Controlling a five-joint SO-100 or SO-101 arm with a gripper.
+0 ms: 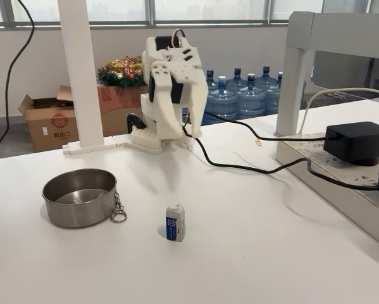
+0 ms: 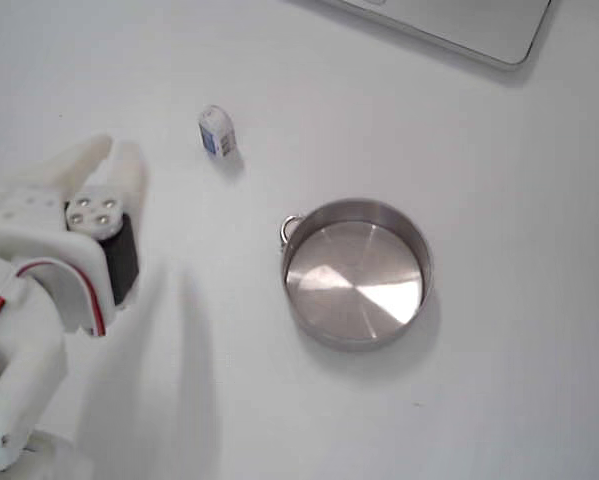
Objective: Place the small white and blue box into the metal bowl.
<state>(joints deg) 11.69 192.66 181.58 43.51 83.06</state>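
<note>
Right of the empty bowl [image 1: 79, 197] in a fixed view, the box [image 1: 175, 223] stands apart, far from the gripper [image 2: 109, 160], jaws nearly together, gripping nothing.

Box [image 1: 175, 223] stands right of bowl [image 1: 79, 197] (apart, a fixed view).

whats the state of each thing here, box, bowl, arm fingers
small white and blue box: standing upright on the table, apart from the bowl, untouched
metal bowl: upright, empty, keyring clip hanging at its rim
gripper: fingers close together, holding nothing, arm folded back near its base
</note>
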